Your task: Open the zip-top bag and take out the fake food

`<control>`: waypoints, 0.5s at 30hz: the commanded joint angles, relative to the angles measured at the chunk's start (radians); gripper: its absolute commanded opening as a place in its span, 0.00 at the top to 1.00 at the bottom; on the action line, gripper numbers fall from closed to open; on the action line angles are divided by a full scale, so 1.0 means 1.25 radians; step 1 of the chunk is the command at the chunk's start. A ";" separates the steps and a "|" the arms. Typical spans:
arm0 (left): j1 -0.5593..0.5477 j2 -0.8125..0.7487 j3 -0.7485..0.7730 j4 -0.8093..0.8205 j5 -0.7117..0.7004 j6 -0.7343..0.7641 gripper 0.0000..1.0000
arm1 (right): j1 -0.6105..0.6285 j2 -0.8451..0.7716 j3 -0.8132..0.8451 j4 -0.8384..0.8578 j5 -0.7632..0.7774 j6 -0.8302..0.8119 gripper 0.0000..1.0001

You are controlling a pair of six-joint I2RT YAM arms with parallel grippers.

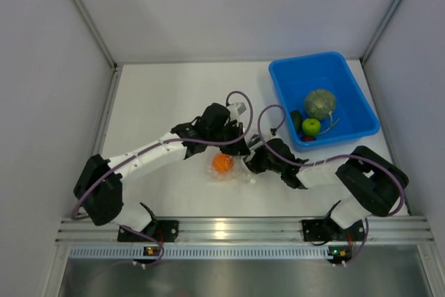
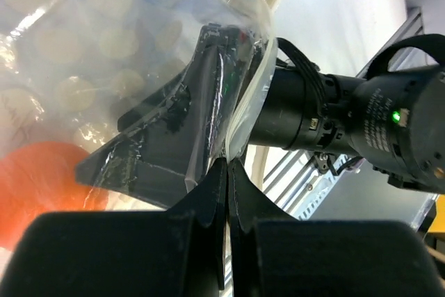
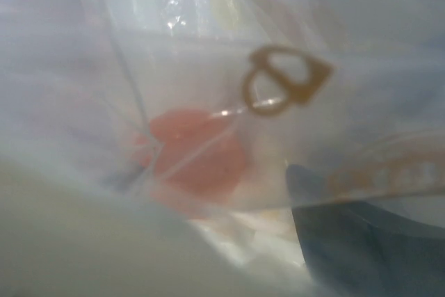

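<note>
The zip-top bag (image 1: pixel 227 166), clear with white dots, lies between my two grippers with the orange (image 1: pixel 222 163) inside it. My left gripper (image 2: pixel 227 163) is shut on the bag's zip edge (image 2: pixel 245 109) and holds it up. My right gripper (image 1: pixel 255 161) is at the bag's mouth, and its dark finger shows through the plastic in the left wrist view (image 2: pixel 174 137). The right wrist view is veiled by plastic, with the blurred orange (image 3: pixel 198 154) ahead. One right finger (image 3: pixel 361 241) shows well off centre, so the jaws stand apart. The melon (image 1: pixel 320 103), green apple (image 1: pixel 311 126) and dark piece (image 1: pixel 297 119) lie in the blue bin (image 1: pixel 348 78).
The blue bin stands at the back right, close to the right arm's elbow (image 1: pixel 372 179). A metal rail (image 1: pixel 236 227) runs along the near edge. White walls close in the left, back and right sides.
</note>
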 commanded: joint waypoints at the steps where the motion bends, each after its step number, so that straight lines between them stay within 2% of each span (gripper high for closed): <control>1: -0.004 -0.115 -0.056 0.149 -0.034 -0.026 1.00 | 0.033 -0.038 0.028 0.035 -0.028 -0.040 0.18; 6: -0.011 -0.165 -0.109 0.222 -0.021 -0.040 1.00 | 0.084 -0.034 0.053 0.061 -0.023 0.001 0.23; 7: -0.011 -0.174 -0.118 0.243 -0.021 -0.045 1.00 | 0.089 -0.030 0.056 0.071 -0.024 0.015 0.27; 10: -0.022 -0.197 -0.151 0.286 -0.047 -0.070 1.00 | 0.109 -0.020 0.055 0.127 -0.020 0.052 0.34; 15: -0.071 -0.228 -0.190 0.361 -0.144 -0.077 1.00 | 0.131 -0.011 0.082 0.131 -0.032 0.068 0.36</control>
